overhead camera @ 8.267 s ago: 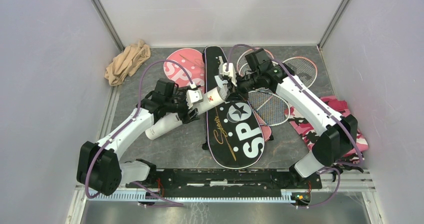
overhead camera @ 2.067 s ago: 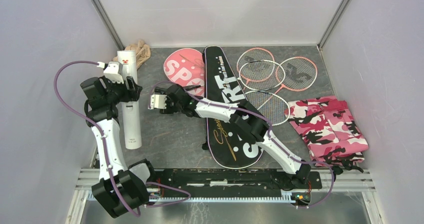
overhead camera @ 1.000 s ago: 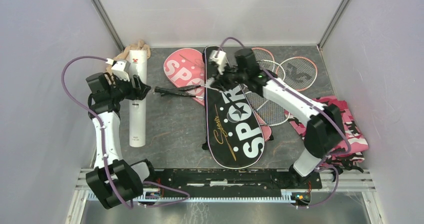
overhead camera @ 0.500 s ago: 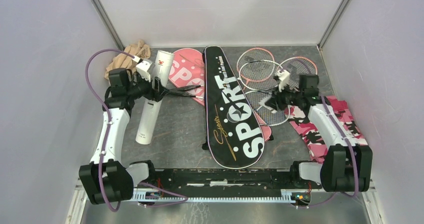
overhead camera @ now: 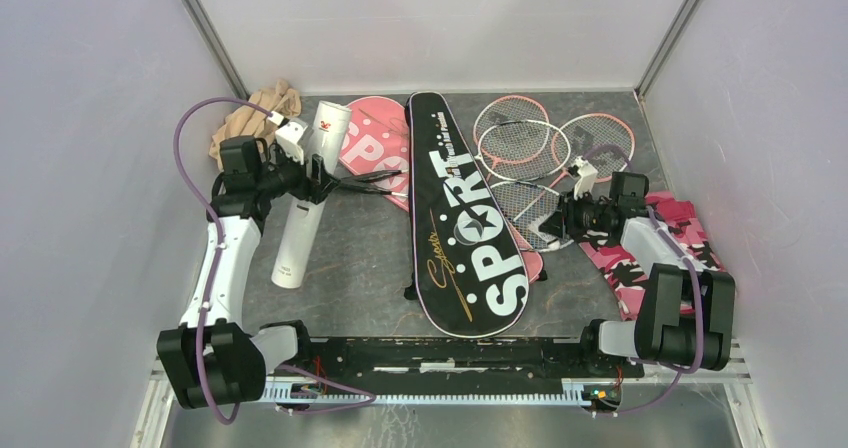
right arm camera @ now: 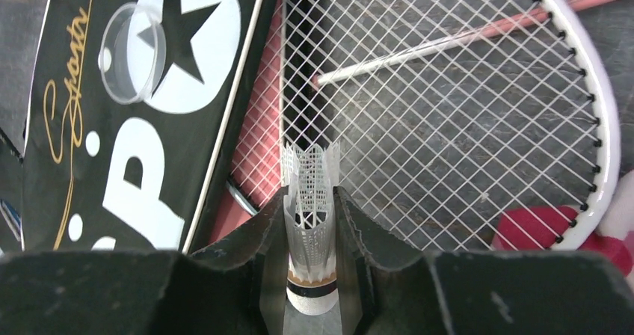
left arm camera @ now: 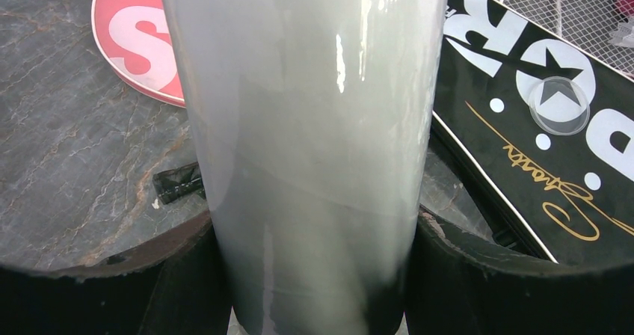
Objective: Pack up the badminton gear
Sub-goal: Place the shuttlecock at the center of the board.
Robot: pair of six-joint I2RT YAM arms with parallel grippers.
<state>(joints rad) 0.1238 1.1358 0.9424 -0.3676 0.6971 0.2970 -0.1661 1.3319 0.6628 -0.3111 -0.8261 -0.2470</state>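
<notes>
One shuttlecock (right arm camera: 310, 238) is pinched in my right tool (right arm camera: 310, 194), the white tube (left arm camera: 306, 125) gripped in my left tool (left arm camera: 318, 264); rackets (overhead camera: 525, 148) below the right tool lie unbagged.

You're looking into a robotics lab test cell — plain pale panel walls (overhead camera: 90, 118) joined by bare aluminium corner posts (overhead camera: 205, 30), a grey marbled tabletop (overhead camera: 360, 258), and a black metal mounting rail (overhead camera: 450, 353) carrying robot arm bases along the near edge.

We see a dark grey marbled surface (overhead camera: 350, 258) boxed in by plain pale walls (overhead camera: 90, 168) with metal corner posts (overhead camera: 207, 33), evenly lit.
</notes>
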